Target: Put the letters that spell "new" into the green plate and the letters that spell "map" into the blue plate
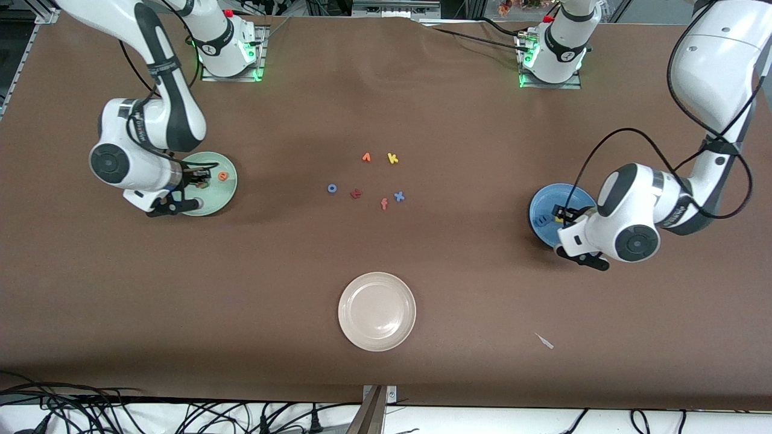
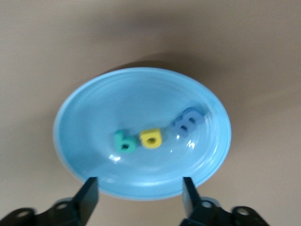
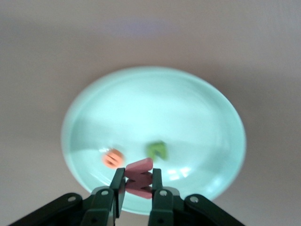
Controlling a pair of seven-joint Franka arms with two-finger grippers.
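Right pincer (image 3: 137, 184) grips the red w (image 3: 139, 179) over the green plate (image 3: 197, 99); it should open low. Left pincer (image 2: 140, 195) is open over the blue plate (image 2: 94, 103).

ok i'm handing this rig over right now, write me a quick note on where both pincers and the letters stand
Left pincer: open over the round medium-blue plate, holding nothing.
In that plate: small teal foam p, yellow foam a, blue foam m. "map" is done.
Right pincer: shut on the coral-red foam w, over the round pale mint-green plate.
In that plate: orange foam e, green foam n.
Left to do: release the w into the green plate, then pull both arms away.
Leave the six spare foam letters mid-table and the cream-white plate alone.
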